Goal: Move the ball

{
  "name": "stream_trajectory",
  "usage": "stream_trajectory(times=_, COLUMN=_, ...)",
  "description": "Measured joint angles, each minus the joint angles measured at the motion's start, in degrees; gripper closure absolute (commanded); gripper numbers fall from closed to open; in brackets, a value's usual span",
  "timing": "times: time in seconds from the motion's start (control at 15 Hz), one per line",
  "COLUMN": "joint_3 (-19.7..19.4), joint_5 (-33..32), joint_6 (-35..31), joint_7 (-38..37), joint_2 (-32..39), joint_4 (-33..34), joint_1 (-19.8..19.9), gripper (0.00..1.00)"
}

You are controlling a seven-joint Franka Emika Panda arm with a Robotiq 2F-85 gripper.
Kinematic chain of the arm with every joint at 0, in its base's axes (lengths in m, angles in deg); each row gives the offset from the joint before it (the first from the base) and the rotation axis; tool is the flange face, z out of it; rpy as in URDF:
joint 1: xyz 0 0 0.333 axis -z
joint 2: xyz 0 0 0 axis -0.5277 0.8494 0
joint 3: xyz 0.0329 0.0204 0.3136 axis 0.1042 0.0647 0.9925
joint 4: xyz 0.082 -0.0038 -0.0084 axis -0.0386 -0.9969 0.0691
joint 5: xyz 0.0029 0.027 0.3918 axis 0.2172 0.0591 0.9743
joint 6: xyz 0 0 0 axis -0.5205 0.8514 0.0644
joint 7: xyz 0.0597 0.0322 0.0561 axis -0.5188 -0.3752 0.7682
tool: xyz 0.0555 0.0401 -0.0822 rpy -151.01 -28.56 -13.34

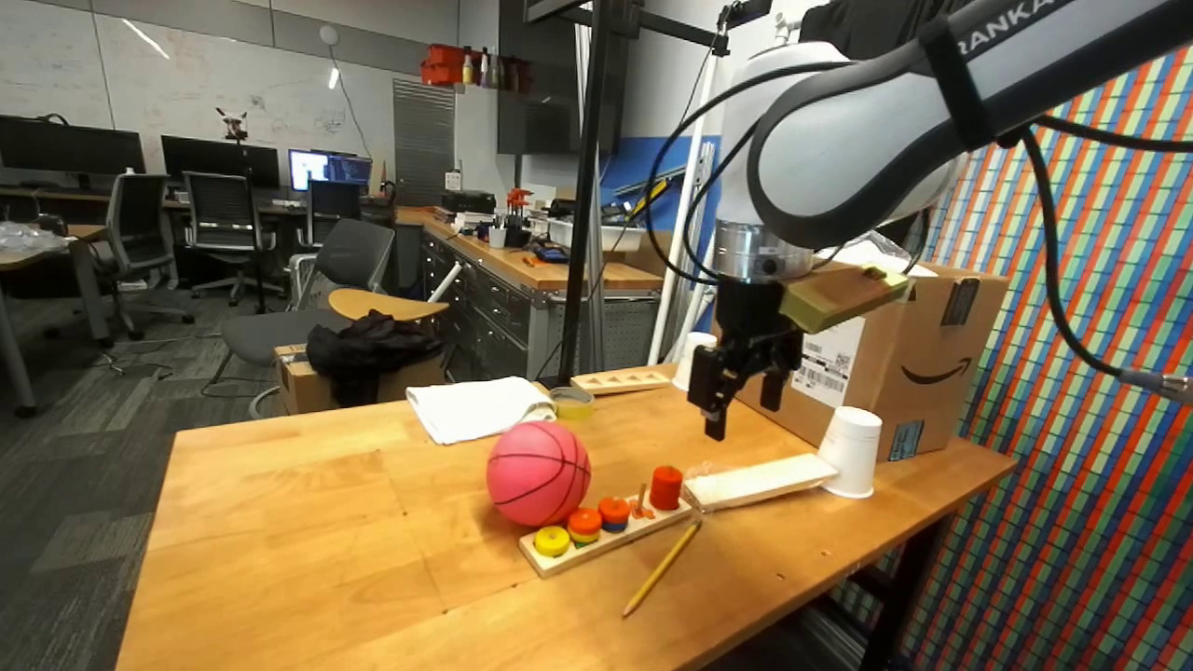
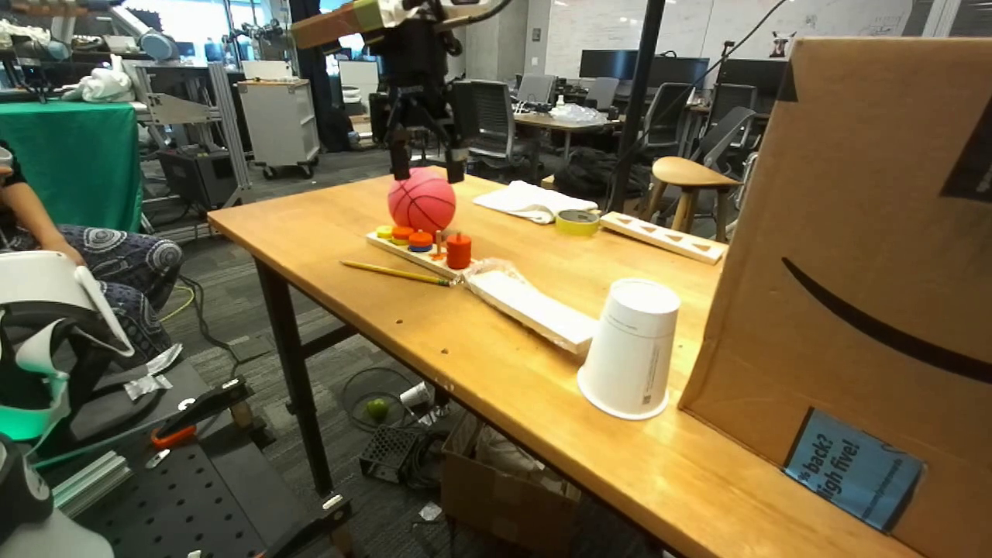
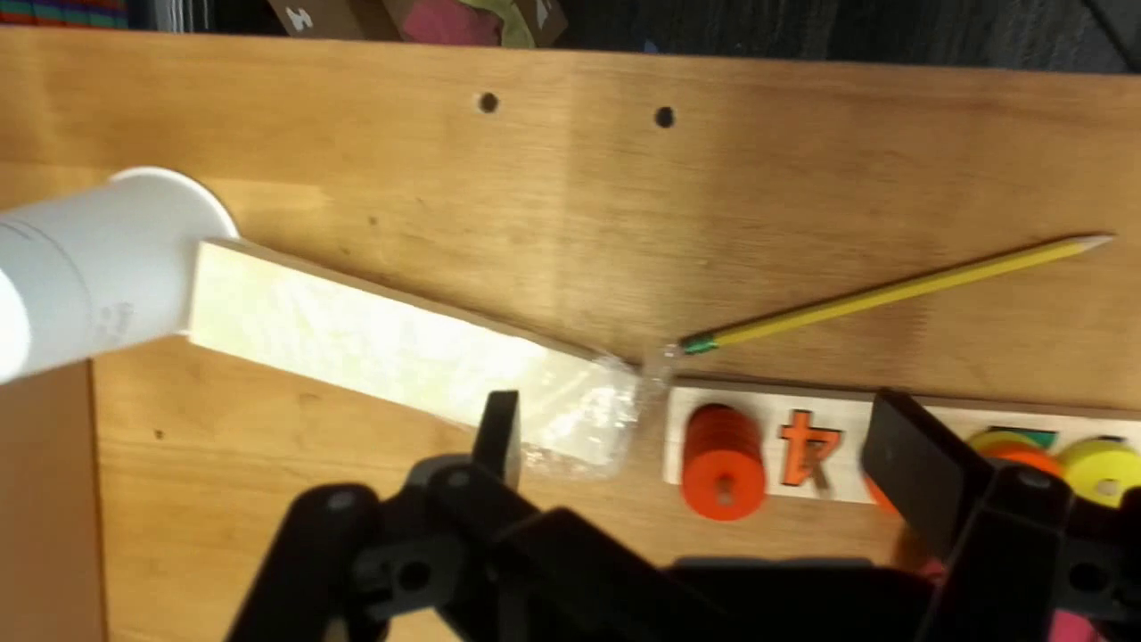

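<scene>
Ball (image 1: 538, 472), pink with dark lines, lay apart from the gripper (image 1: 743, 410): we saw it resting on the table (image 1: 280, 522), just beside the peg board (image 1: 606, 542) and off to one side of the fingers (image 3: 923, 473). In the wrist view we caught only bits of it at the lower right, while the fingers stood spread wide, red rings (image 3: 724, 481) showing between them.

Recognizable as a pink basketball (image 1: 539, 473) by thin black seams, resting round and full on the wooden tabletop (image 1: 308, 522). Lying just beside one end of a wooden ring-stacking board (image 1: 596, 547), too close to tell if touching. Seen nearly whole in both exterior views, mostly hidden in the wrist view.
</scene>
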Motion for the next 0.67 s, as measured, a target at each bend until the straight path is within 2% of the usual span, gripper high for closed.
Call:
stream_trajectory(times=0.33, joint_3=7.3, joint_5=0.7, joint_6=0.1, joint_7=-2.3, joint_2=1.3, joint_4=4.3, joint_1=-7.0, gripper=0.0)
stream_trajectory(times=0.67, joint_3=11.6, joint_5=2.9, joint_6=-0.3, joint_7=-2.1, joint_2=7.0, joint_4=12.0, joint_1=-11.9, gripper=0.0)
